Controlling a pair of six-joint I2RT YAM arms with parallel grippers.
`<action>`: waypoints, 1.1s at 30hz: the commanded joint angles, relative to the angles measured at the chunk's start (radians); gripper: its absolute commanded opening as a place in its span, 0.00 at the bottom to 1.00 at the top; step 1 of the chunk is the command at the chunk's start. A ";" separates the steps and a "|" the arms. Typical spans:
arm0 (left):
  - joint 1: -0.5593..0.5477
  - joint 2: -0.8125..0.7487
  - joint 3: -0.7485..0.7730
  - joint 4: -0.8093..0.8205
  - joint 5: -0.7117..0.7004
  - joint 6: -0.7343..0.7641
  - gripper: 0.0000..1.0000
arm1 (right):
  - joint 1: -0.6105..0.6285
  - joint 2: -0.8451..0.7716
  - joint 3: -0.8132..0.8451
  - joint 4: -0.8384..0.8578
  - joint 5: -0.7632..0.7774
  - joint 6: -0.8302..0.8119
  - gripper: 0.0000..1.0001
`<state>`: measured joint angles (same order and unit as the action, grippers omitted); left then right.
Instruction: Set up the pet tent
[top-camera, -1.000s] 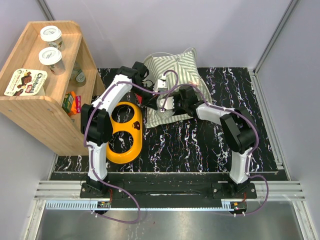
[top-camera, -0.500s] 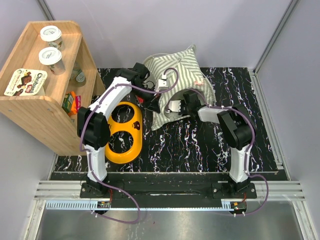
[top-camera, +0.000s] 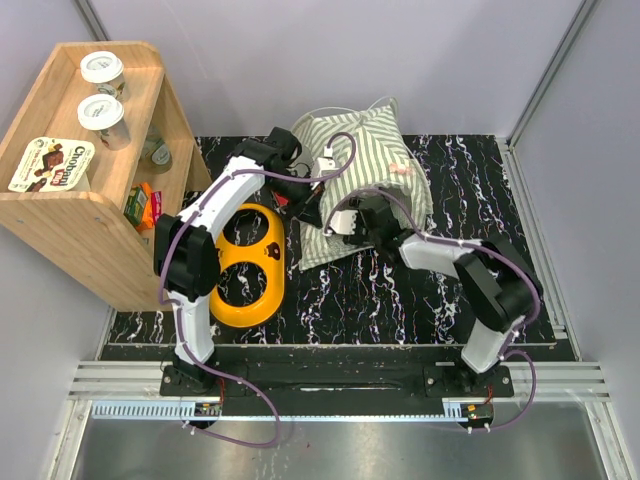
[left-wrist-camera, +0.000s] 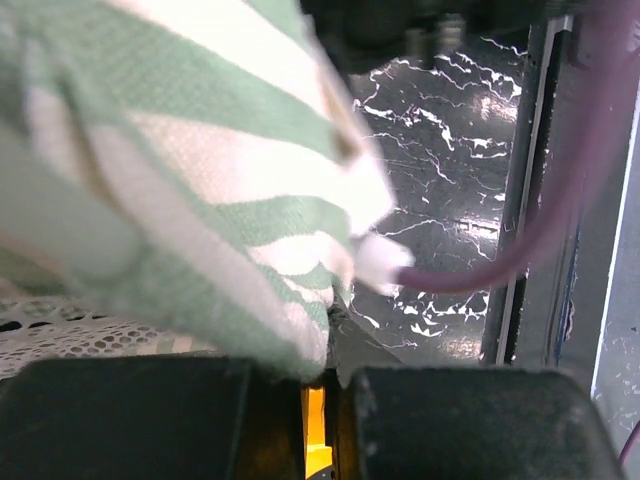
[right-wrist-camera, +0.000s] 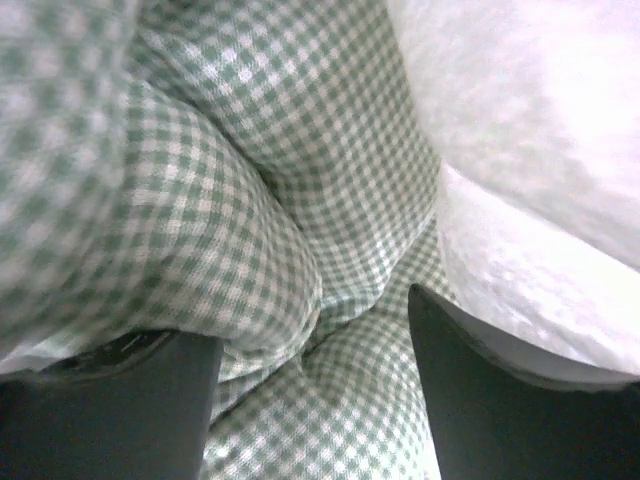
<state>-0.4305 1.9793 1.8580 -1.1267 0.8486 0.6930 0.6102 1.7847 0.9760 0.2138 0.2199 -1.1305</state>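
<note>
At the back of the black worktop, my left end effector pinched the green-and-white striped fabric pet tent to lift it; my right end effector stood wide.

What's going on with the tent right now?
Both arms are at the pet tent, which is raised at the back of the table, its mouth open. The left gripper is shut on a fold of its striped fabric. The right gripper is open, its fingers either side of the checked cushion without gripping it.
</note>
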 joint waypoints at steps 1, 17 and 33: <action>-0.007 -0.028 -0.017 0.082 -0.031 -0.099 0.00 | 0.045 -0.171 -0.127 0.206 -0.062 0.072 0.80; -0.007 -0.037 -0.040 0.113 -0.013 -0.104 0.00 | 0.138 -0.430 -0.186 -0.044 -0.401 0.412 0.68; -0.022 -0.068 -0.065 0.107 0.017 -0.101 0.00 | 0.005 -0.179 -0.125 0.153 -0.435 0.985 0.18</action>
<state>-0.4404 1.9606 1.7981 -0.9974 0.8261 0.6018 0.6155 1.5192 0.7723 0.3458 -0.1680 -0.2531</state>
